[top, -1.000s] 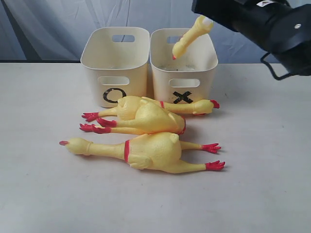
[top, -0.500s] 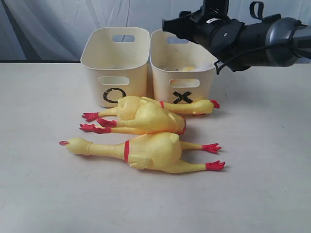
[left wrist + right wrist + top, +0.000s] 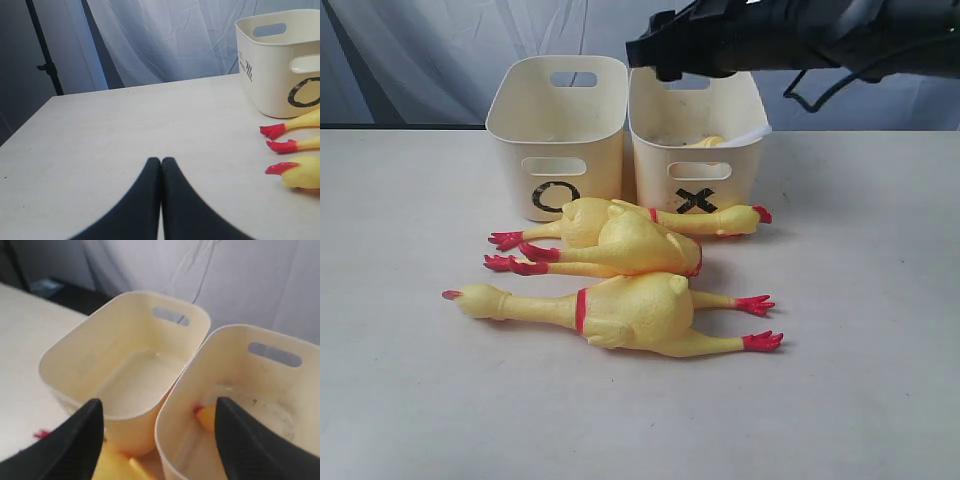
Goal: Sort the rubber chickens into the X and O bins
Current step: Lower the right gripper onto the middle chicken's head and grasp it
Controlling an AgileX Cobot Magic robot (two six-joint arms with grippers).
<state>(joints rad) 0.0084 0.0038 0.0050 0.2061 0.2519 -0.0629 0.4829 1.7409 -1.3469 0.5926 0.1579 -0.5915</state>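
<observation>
r arm (image 3: 800, 35) level over x bin (image 3: 738, 185) | r grip (image 3: 157, 407) spread wide, empty | l grip (image 3: 161, 161) closed

Soft, even light fills the exterior view. The pale table (image 3: 880, 400) is evenly bright and matte. The chickens (image 3: 630, 310) cast short, faint shadows close beneath them. Across the top of the frame the right arm (image 3: 800, 35) is a dark, slightly smeared shape with little detail. In the left wrist view the left gripper (image 3: 161, 162) is soft-edged, the O bin (image 3: 270, 75) crisp. The right wrist view is dimmer and hazy; the right gripper (image 3: 157, 401) shows as blurred black wedges.
</observation>
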